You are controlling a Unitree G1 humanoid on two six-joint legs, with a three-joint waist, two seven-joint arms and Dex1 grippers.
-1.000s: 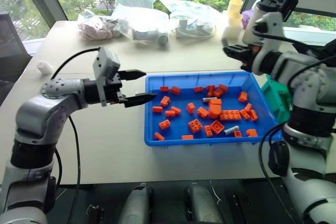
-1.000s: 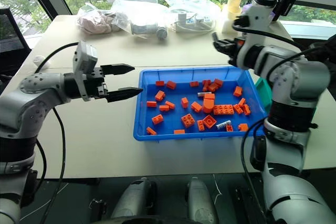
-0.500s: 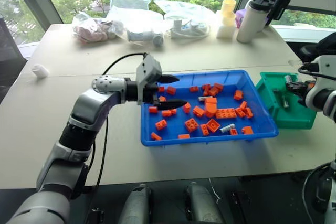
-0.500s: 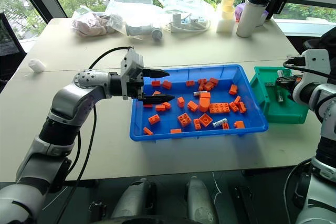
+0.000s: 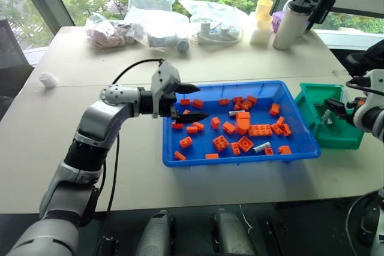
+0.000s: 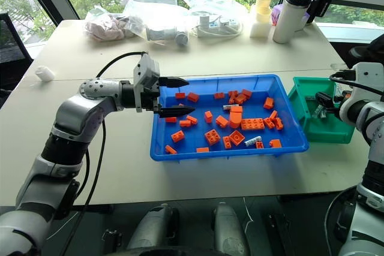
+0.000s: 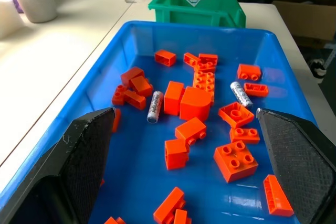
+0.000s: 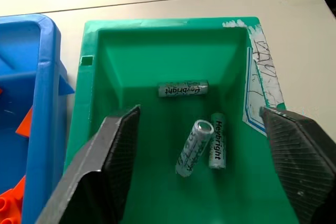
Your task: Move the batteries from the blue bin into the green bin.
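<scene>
My left gripper hovers over the far-left part of the blue bin, its jaws spread and holding nothing. Beneath it orange bricks lie scattered over the bin floor, and among them two batteries rest well apart, one beside a big rounded brick, the other nearer the bin's right side. Just right of the blue bin stands the green bin. My right gripper hangs above it with its jaws wide apart and empty. Three batteries lie on the green bin's floor, one crosswise and two side by side, touching.
</scene>
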